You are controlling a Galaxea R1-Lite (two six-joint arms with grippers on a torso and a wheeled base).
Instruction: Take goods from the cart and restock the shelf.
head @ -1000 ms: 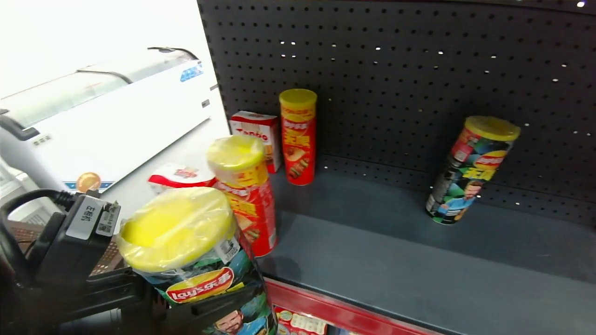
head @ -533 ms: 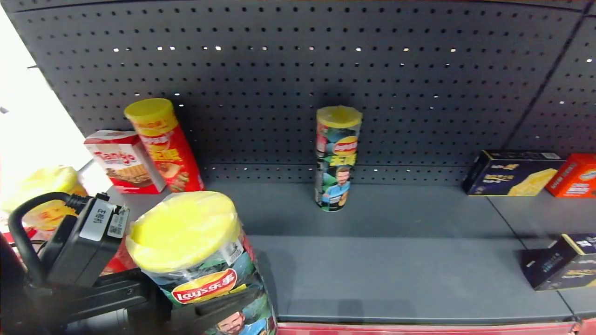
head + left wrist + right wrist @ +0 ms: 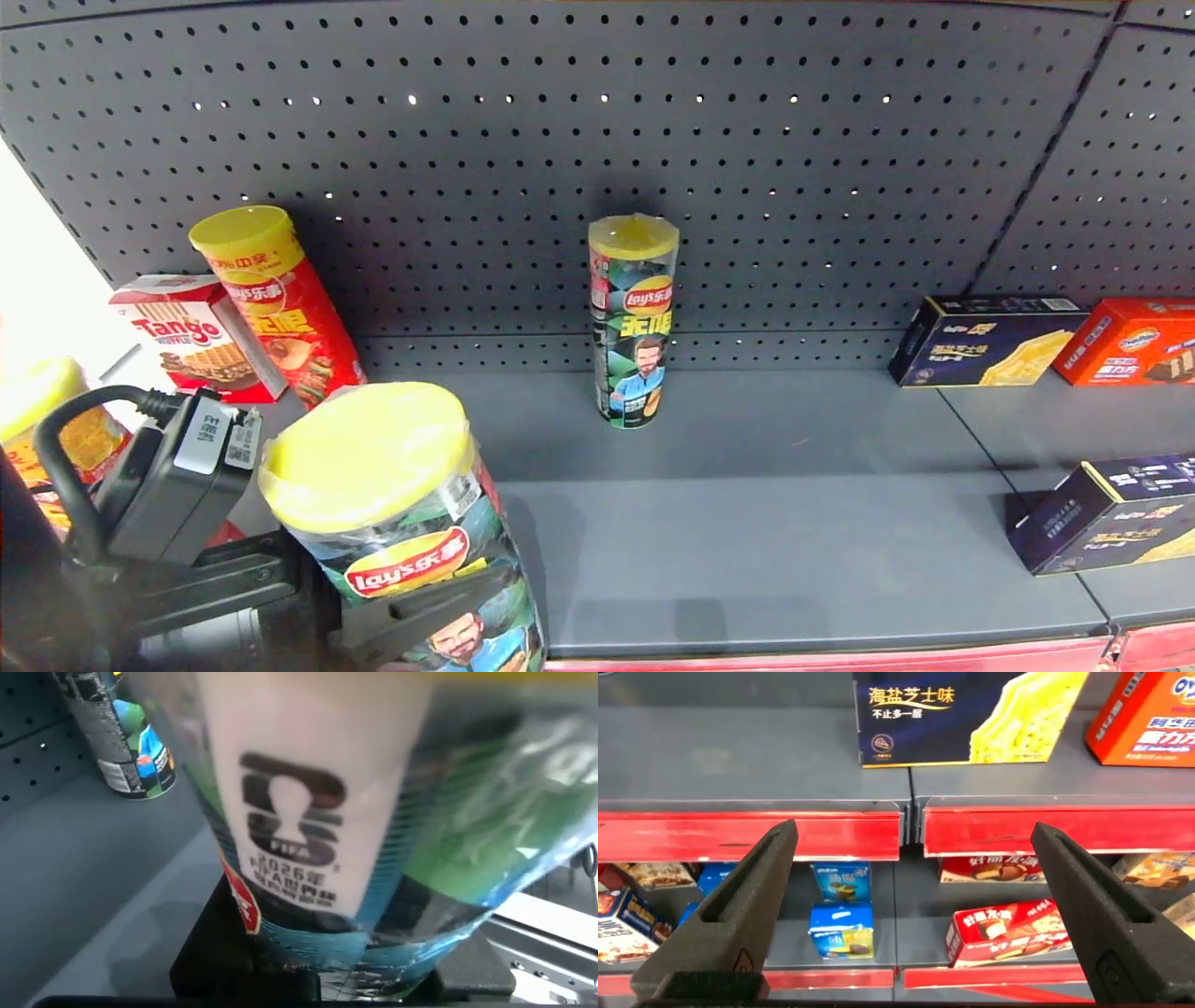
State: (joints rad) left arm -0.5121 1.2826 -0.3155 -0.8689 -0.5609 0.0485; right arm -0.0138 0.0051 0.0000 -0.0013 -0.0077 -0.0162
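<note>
Your left gripper [image 3: 373, 611] is clamped around the middle of a green chip can [image 3: 392, 504] with a yellow lid. It holds the can upright just at the front left corner of the shelf [image 3: 794, 541]. Your right gripper [image 3: 913, 831] is spread wide with nothing between its fingers.

By my reading you're at the placing step: the can is carried but not yet set down. A matching can [image 3: 633, 322] stands at the back edge near the middle, with bare shelf beside it. A red can [image 3: 280, 299] and a wafer box [image 3: 191, 336] crowd the back left corner.

Next, carry the can inward, lower it beside its match, keep it upright, then release.
</note>
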